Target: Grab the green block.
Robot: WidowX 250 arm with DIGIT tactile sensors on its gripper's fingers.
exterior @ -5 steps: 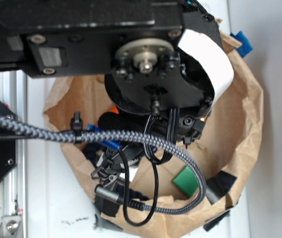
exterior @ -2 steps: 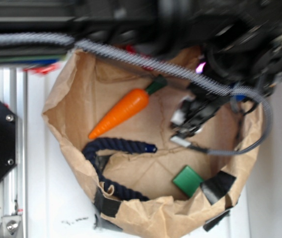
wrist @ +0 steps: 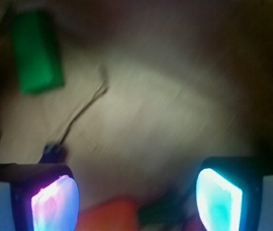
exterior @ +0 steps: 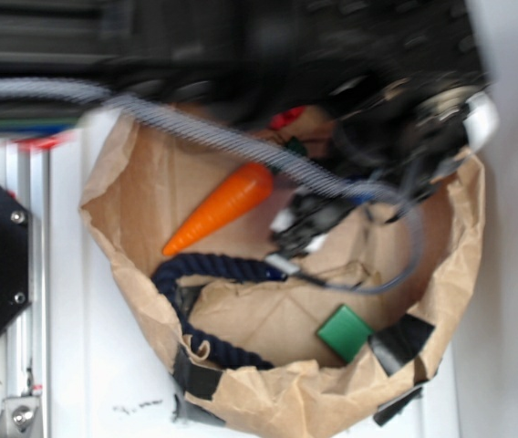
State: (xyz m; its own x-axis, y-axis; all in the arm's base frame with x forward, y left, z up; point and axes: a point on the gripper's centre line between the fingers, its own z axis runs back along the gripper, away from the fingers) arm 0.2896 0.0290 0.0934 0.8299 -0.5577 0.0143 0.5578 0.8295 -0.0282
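Observation:
The green block [exterior: 345,332] lies flat on the bottom of the brown paper bag [exterior: 131,173], near its front right wall. In the wrist view the green block [wrist: 35,52] shows at the upper left, far ahead of the fingers. My gripper [exterior: 297,230] hangs inside the bag, above its middle and behind the block, blurred by motion. In the wrist view my gripper [wrist: 136,202] is open, with part of the orange carrot and its green top showing between its glowing pads [wrist: 55,204].
An orange toy carrot [exterior: 218,208] lies at the bag's back left, just under the arm's braided cable [exterior: 204,132]. A dark blue rope [exterior: 206,270] curls along the left front wall. Black tape [exterior: 403,341] patches the bag rim beside the block.
The arm has swung from covering the bag to its back right, uncovering carrot and rope. Since 0.4 s ago the gripper has shifted a little left. The block has not moved.

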